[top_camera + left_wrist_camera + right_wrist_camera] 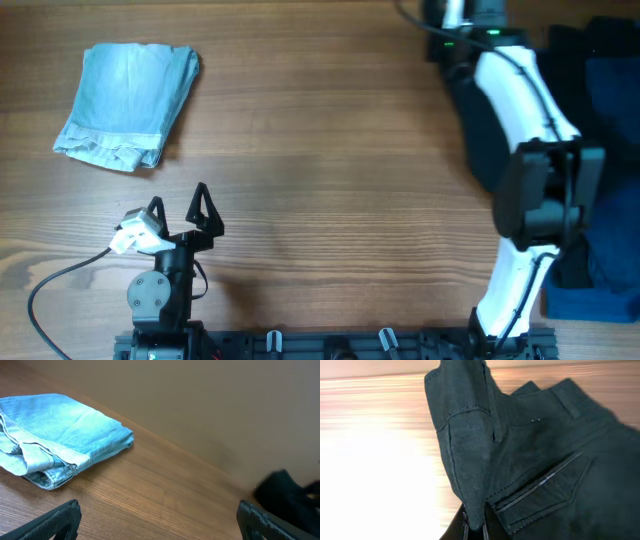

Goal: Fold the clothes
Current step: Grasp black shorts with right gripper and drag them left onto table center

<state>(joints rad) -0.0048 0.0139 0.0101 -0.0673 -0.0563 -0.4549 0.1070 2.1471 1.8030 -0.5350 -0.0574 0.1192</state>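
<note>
Item 1: left gripper [182, 212]. Its jaws stand wide apart and hold nothing. I see it parked at the near edge of the table [330, 130], with both fingers clear of the wood.

Item 2: right gripper [474, 527]. Its jaws are closed on a raised fold of the black garment [545, 460], which narrows to a point where the fingers pinch it. From overhead the gripper is hidden under the right arm [520, 110].

Item 3: black garment. It is at the right side of the table, beneath the right arm. The wrist view shows a stitched pocket and a belt loop.

Item 4: pale blue garment [128, 105]. It is folded and lies at the far left, well apart from both grippers.

Item 5: dark blue cloth [612, 100]. It is heaped at the right edge, partly covered by the right arm.

Item 6: black cable [60, 275]. It loops beside the left arm's base.
</note>
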